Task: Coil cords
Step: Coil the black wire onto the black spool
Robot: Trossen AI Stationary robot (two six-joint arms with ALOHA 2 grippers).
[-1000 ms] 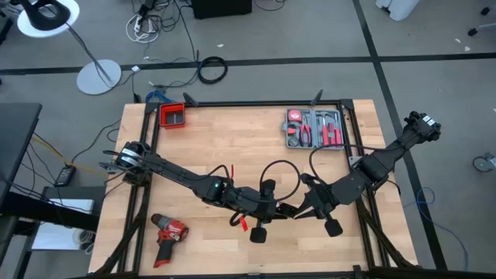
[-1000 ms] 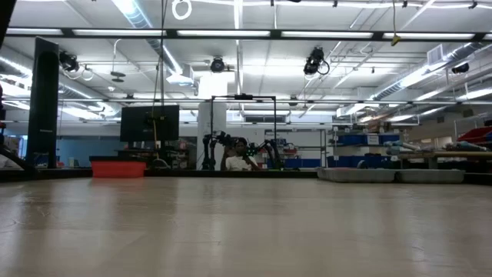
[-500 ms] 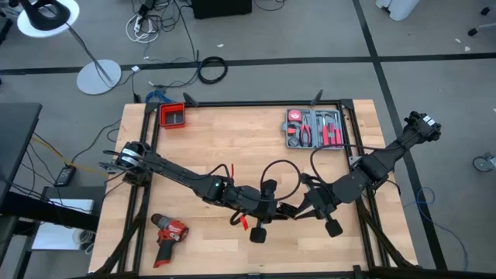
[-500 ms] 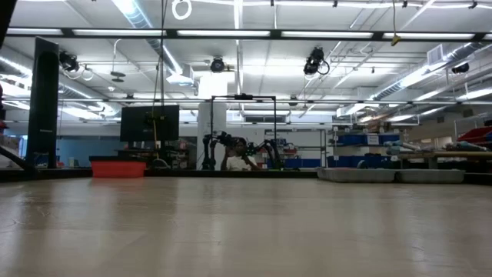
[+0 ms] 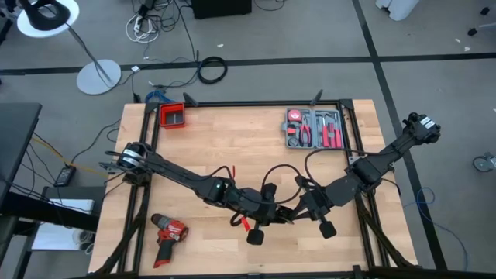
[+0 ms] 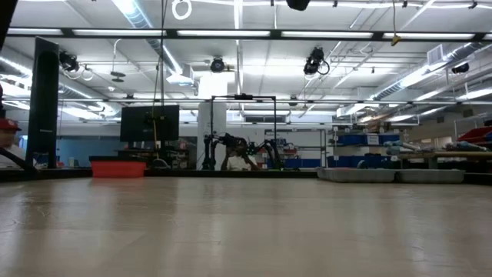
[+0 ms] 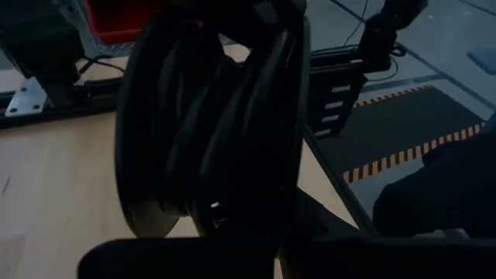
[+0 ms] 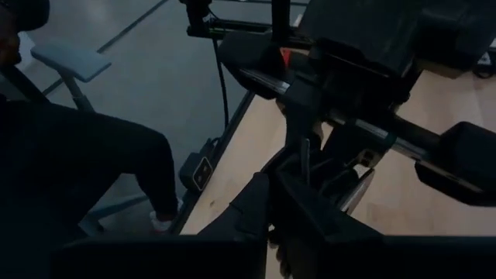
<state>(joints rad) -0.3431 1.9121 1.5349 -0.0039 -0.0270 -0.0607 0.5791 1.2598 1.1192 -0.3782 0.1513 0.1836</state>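
Over the middle of the wooden counter (image 5: 217, 139), the left pincer (image 5: 267, 211) is clamped on the thin black looped cord (image 5: 280, 180). The right pincer (image 5: 294, 209) meets it there; its grip cannot be told.

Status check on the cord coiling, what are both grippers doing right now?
Left gripper shut on the cord, coil bundled at its fingers. Right gripper close against it mid-table, on the cord's loop. Red drill and tool tray well clear.
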